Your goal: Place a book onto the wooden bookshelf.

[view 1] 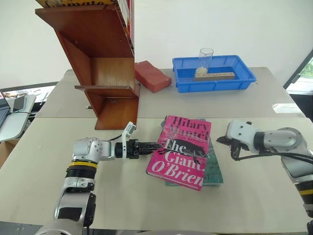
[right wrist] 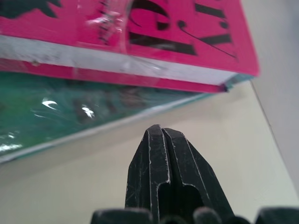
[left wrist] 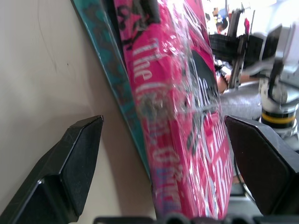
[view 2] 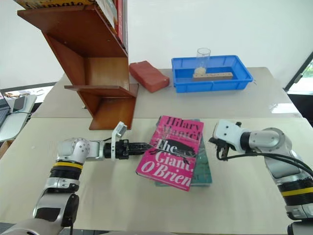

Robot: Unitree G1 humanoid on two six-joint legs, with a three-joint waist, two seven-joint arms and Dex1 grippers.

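Lies near the middle of the beige table: the book, a thin bright pink paperback under glossy, crinkled clear wrap, white lettering and a black figure across its cover. Rests skewed on a teal book, likewise glossy, whose edges peek out along the right and near sides. In the right wrist view, shows a white page block between pink covers, the teal cover below it.

Reaches in from the left, nearly level: the left gripper, grey metal arm with a yellow-and-black ring, two black fingers at the pink book's left edge. Stands wide apart in the left wrist view, blocky black wedge fingers on either side of the book's edge, one over the bare tabletop, the other over the cover; cannot tell whether either touches.

Hovers just right of the two books: the right gripper, white-and-grey housing, angled down and to the left. Pressed together into one scuffed black point above the table, near the teal book's edge, holding nothing.

Stands at the far left: the bookshelf, tall, smooth reddish-brown wood with slanted side panels and flat shelves, book spines on its top level. Just right of it, a brick-red block. Farther right, a blue plastic tray holding a clear cup and a pale wooden bar.
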